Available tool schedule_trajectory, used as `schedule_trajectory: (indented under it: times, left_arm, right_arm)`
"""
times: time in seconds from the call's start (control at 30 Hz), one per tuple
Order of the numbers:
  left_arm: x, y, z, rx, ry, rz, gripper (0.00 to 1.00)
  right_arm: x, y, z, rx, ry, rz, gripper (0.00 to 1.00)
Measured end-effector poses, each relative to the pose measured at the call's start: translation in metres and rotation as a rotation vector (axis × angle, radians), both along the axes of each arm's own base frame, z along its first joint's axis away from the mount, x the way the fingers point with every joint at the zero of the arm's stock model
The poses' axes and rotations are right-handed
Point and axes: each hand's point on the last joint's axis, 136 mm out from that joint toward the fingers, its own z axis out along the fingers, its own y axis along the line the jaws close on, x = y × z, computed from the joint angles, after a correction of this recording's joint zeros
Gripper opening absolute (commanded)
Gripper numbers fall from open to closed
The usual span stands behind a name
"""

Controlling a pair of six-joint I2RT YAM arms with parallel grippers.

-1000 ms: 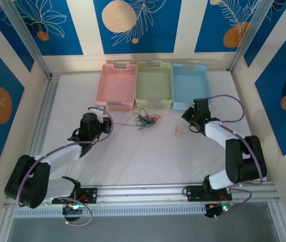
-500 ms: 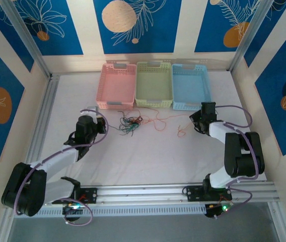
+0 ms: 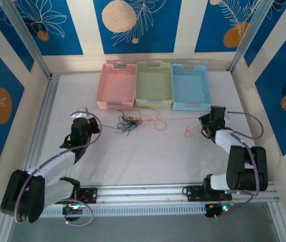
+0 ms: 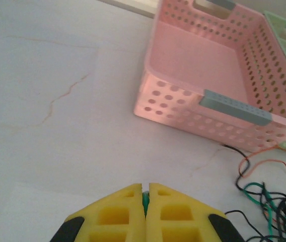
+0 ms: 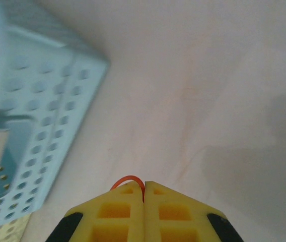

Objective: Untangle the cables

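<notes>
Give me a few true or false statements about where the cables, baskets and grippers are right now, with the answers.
1. The pink basket, green basket and blue basket stand side by side. True.
2. The cable clump lies inside the pink basket. False: it lies on the table, in front of the baskets.
3. The right gripper is shut on an orange cable. True.
4. The left gripper is wide open. False: it is shut.

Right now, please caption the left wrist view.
Left end effector shut on a green cable, before pink basket and tangle.
</notes>
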Motion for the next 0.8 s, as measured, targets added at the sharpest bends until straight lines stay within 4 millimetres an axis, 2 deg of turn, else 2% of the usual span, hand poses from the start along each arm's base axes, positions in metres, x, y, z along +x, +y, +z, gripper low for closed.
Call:
schedule_trajectory:
  times: [0.1, 0.17, 0.23, 0.3, 0.33, 0.43, 0.53, 0.63, 0.7, 0.8]
  left_arm:
    - [0.0, 0.0, -0.001, -0.011, 0.006, 0.005, 0.0]
    - [0.0, 0.0, -0.002, -0.014, 0.009, 0.005, 0.0]
    - [-0.001, -0.001, -0.003, -0.016, 0.012, -0.001, 0.0]
    - [0.0, -0.004, -0.004, -0.023, 0.015, -0.018, 0.0]
    - [0.0, -0.006, -0.005, -0.025, 0.016, -0.027, 0.0]
    - [0.001, -0.013, -0.005, -0.041, 0.013, -0.062, 0.0]
    - [0.001, -0.017, -0.005, -0.047, 0.013, -0.088, 0.0]
    - [0.001, -0.02, -0.005, -0.05, 0.012, -0.104, 0.0]
    - [0.001, -0.022, -0.006, -0.05, 0.016, -0.114, 0.0]
    - [0.001, -0.023, -0.008, -0.05, 0.022, -0.122, 0.0]
  right_arm:
    - [-0.008, -0.006, -0.01, 0.025, 0.023, -0.027, 0.0]
    - [-0.006, 0.0, -0.012, 0.035, 0.03, -0.007, 0.0]
    - [-0.001, 0.007, -0.012, 0.044, 0.034, 0.023, 0.1]
    - [0.007, 0.014, -0.01, 0.058, 0.028, 0.056, 0.26]
    - [0.009, 0.017, -0.008, 0.06, 0.024, 0.07, 0.31]
    - [0.018, 0.023, 0.0, 0.06, 0.008, 0.113, 0.4]
    - [0.025, 0.033, 0.01, 0.035, -0.003, 0.164, 0.43]
    - [0.029, 0.055, 0.027, -0.03, -0.021, 0.253, 0.48]
    - [0.031, 0.075, 0.047, -0.1, -0.051, 0.326, 0.54]
    - [0.038, 0.105, 0.081, -0.187, -0.127, 0.425, 0.57]
